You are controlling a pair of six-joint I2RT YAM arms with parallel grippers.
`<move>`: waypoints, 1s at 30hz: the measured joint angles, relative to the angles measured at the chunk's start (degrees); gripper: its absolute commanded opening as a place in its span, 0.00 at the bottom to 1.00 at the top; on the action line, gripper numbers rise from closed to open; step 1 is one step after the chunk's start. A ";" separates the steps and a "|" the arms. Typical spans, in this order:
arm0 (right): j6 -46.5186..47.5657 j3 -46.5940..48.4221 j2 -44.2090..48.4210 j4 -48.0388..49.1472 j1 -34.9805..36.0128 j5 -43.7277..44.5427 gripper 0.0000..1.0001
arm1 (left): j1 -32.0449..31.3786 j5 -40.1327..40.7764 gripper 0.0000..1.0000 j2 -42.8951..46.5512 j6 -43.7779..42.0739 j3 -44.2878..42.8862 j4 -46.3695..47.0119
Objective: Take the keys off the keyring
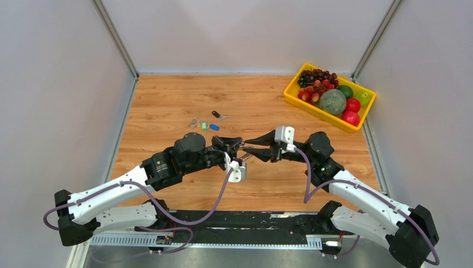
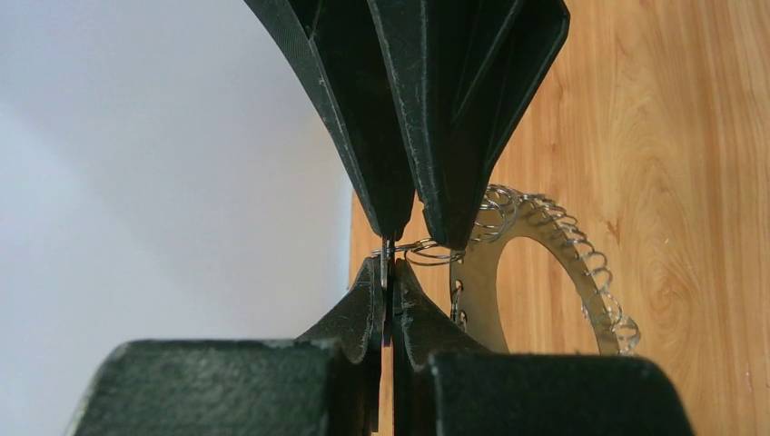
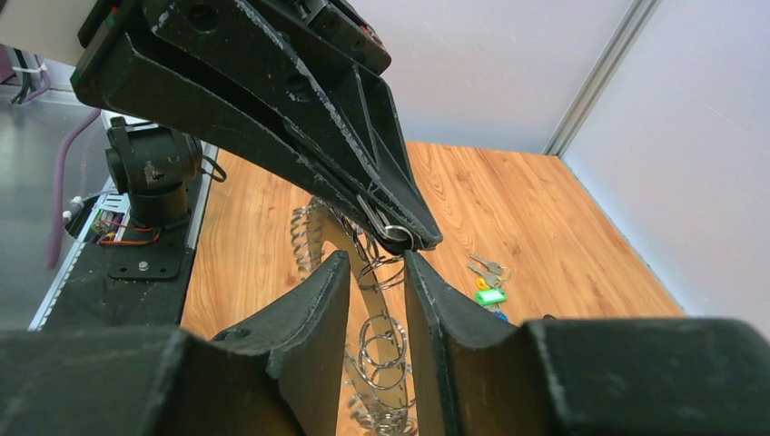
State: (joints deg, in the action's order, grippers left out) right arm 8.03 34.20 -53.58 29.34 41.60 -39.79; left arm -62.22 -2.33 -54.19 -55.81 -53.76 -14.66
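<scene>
L gripper (image 2: 390, 268) is pinched tight on a thin wire loop of the keyring (image 2: 477, 300), mid table (image 1: 167, 100). R gripper (image 3: 377, 272) faces it, fingers a bit apart w/ wire loops in the gap; can't tell if they touch. Some keys (image 1: 201, 124) lie on the wood further back.

**Left wrist view:** the keyring (image 2: 545, 232) shows only an upper arc, right of the left gripper (image 2: 390, 272). The rest is hidden behind that gripper's body and cut by the bottom edge.

**Right wrist view:** the keyring's coils below the right gripper (image 3: 375, 263) run off the bottom edge, partly covered by its fingers.

**Top view:** the wire between the two tips is too small to resolve (likewise the keys (image 1: 202, 125) beyond the left gripper, too small to count).
</scene>
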 measured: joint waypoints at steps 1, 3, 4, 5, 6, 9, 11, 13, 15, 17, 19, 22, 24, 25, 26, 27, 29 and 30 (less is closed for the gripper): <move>0.02 0.00 0.04 -0.09 0.00 -0.09 0.34 | 0.00 0.00 0.00 0.11 0.00 0.00 -0.04; 0.22 0.00 0.37 -0.81 0.00 -0.17 0.34 | 0.00 0.02 0.00 0.35 0.02 0.00 -0.09; 0.35 0.00 0.74 -1.44 0.00 -0.22 0.33 | 0.00 0.02 0.00 0.50 0.00 0.00 -0.11; 0.48 0.00 1.09 -1.70 0.00 -0.26 0.33 | 0.00 0.00 0.00 0.61 0.02 0.00 -0.11; 0.63 0.00 1.46 -1.97 0.00 -0.31 0.33 | 0.00 0.02 0.00 0.72 0.02 0.00 -0.11; 0.87 0.00 2.25 -2.60 0.00 -0.48 0.31 | 0.00 0.02 0.00 0.92 0.02 0.00 -0.09; 0.98 0.00 2.23 -2.97 0.00 -0.79 0.30 | 0.00 0.00 0.00 0.96 0.02 0.00 -0.07; 1.05 0.00 2.01 -3.26 0.00 -1.03 0.30 | 0.00 -0.04 0.00 1.03 0.07 0.00 -0.07; 1.03 0.00 1.51 -3.28 0.00 -1.44 0.28 | 0.00 -0.15 0.00 1.03 0.13 0.00 -0.07; 1.03 0.00 0.83 -3.30 0.00 -1.73 0.27 | 0.00 -0.20 0.00 1.03 0.17 0.00 -0.09; 1.03 0.02 0.07 -3.30 0.00 -1.99 0.26 | 0.00 -0.22 0.00 1.03 0.20 0.00 -0.11; 0.98 0.09 -0.83 -3.17 0.00 -2.40 0.26 | 0.00 -0.22 0.00 1.09 0.20 0.00 -0.26; 0.94 0.28 -1.25 -3.13 0.00 -2.69 0.25 | 0.00 -0.24 0.00 1.09 0.20 0.00 -0.55; 0.87 0.44 -1.44 -3.02 0.00 -2.75 0.25 | 0.00 -0.26 0.00 1.09 0.20 0.00 -0.57; 0.83 0.48 -1.53 -2.89 0.00 -2.80 0.25 | 0.00 -0.26 0.00 1.09 0.20 0.00 -0.57; 0.81 0.50 -1.55 -2.69 0.00 -2.82 0.24 | 0.00 -0.28 0.00 1.09 0.20 0.00 -0.61; 0.76 0.50 -1.55 -2.25 0.00 -2.84 0.19 | 0.00 -0.39 0.00 1.09 0.20 0.00 -0.74; 0.74 0.52 -1.55 -2.05 0.00 -2.91 0.16 | 0.00 -0.44 0.00 1.09 0.22 0.00 -0.83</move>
State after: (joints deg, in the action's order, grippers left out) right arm 8.78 34.72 -55.13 27.29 41.60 -42.70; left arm -62.22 -2.76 -53.10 -55.59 -53.76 -15.49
